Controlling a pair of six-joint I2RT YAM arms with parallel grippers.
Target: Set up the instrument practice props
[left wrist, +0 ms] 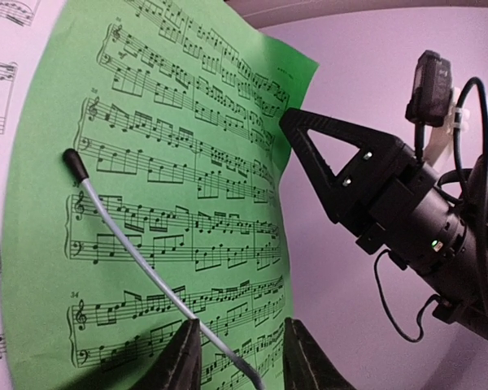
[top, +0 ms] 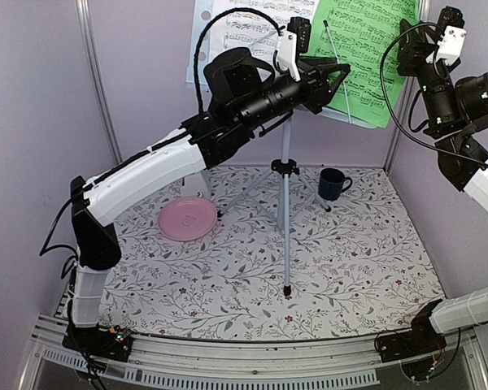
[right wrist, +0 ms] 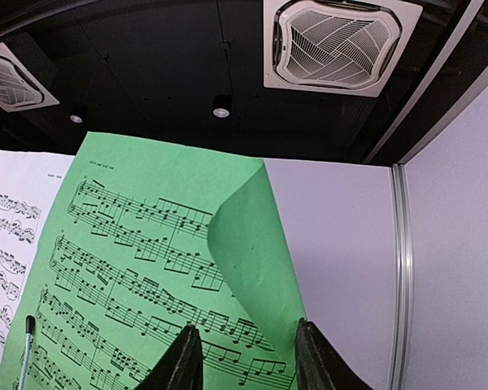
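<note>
Two sheets are held on the music stand (top: pixel 285 211): the white music sheet (top: pixel 228 24) beside the green music sheet (top: pixel 366 41). At the green music sheet, the left gripper's (left wrist: pixel 240 357) jaws are spread about a wire page-holder (left wrist: pixel 130 244); the right gripper's (right wrist: pixel 246 353) jaws are spread near its curled edge.

Floral table (top: pixel 366 268): pink plate (top: pixel 187 219) left, blue mug (top: pixel 333 184) rear, tripod (top: pixel 285 236) ctr.
</note>
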